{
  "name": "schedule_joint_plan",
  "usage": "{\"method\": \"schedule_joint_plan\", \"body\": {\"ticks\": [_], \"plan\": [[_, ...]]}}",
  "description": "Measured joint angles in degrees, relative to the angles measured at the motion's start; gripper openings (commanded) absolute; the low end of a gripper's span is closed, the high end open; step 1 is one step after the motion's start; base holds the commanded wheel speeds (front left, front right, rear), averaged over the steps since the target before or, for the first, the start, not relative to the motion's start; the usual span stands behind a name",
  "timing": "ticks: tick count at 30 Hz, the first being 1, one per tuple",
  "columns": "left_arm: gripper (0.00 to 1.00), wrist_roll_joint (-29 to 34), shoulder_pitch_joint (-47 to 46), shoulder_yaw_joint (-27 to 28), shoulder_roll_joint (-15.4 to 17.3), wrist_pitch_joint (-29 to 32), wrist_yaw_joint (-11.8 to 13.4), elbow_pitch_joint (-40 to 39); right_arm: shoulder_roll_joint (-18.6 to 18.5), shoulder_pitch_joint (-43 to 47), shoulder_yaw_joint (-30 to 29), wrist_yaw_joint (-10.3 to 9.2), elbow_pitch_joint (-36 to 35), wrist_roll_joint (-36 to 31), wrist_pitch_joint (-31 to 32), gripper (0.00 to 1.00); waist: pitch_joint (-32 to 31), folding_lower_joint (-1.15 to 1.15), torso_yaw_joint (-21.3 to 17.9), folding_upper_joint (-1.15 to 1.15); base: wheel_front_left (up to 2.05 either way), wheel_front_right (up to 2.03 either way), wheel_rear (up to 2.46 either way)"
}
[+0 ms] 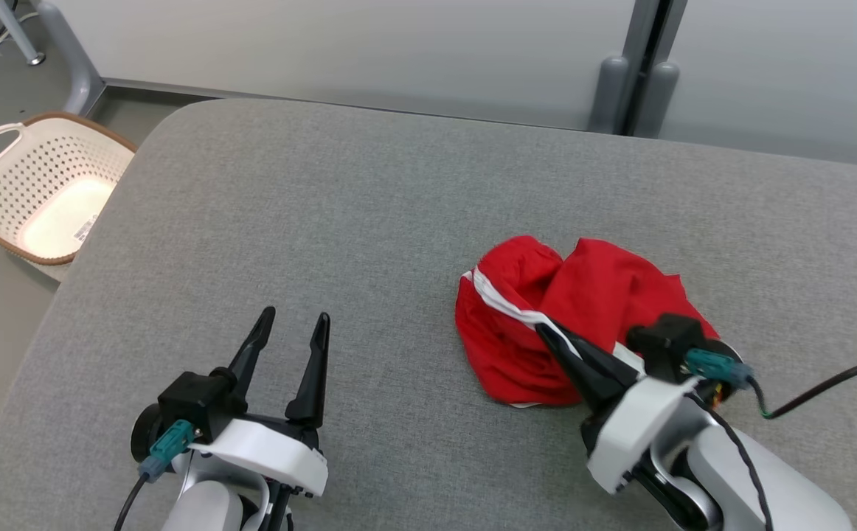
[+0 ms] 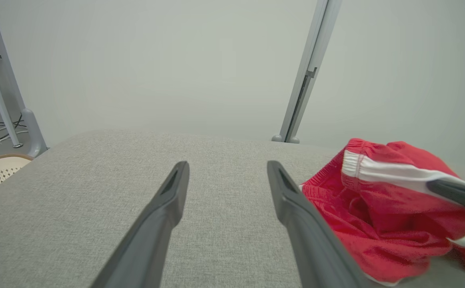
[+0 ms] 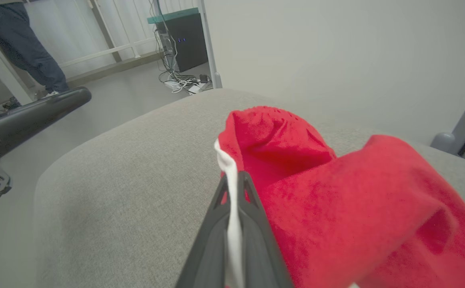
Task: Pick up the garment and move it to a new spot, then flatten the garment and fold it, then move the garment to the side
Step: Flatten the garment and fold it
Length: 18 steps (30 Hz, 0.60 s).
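The garment (image 1: 546, 295) is a crumpled red piece with a white stripe, bunched on the grey table (image 1: 369, 206) right of centre. My right gripper (image 1: 544, 331) is shut on its white-striped edge; in the right wrist view the white band runs pinched between the two fingers (image 3: 220, 208), with the red garment (image 3: 356, 208) piled to the right. My left gripper (image 1: 297, 318) stands open above the table at the lower left, apart from the cloth. In the left wrist view the fingers (image 2: 168, 200) are spread over bare fabric, the garment (image 2: 384, 216) to their right.
A cream perforated laundry basket (image 1: 37, 192) stands on the floor off the table's left edge. Grey partition panels and a post (image 1: 639, 81) stand behind the table. A person's legs (image 3: 20, 48) stand far back in the right wrist view, near cables and a dark box.
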Motion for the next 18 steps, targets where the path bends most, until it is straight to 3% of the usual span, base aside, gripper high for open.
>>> {"method": "schedule_joint_plan", "body": {"ticks": [7,9,18], "plan": [[1.00,0.7,0.9,0.4,0.0,0.0,-0.2,0.9,-0.9,3.1,-0.8,-0.03,-0.4,0.3,0.4,0.01,-0.5,0.00,-1.8,0.00,0.00,0.00,0.00],[1.00,1.1,0.9,0.6,0.0,0.0,-0.4,1.1,-0.4,3.1,-1.1,-0.03,0.2,-1.0,-0.1,1.00,-0.6,0.00,-2.5,0.00,0.00,0.00,0.00],[1.00,1.6,0.0,1.6,0.0,0.0,-0.7,1.6,2.2,2.9,-2.8,-0.03,6.6,-6.3,-0.7,1.00,-0.3,0.00,-5.4,0.00,0.00,0.00,0.00]]}}
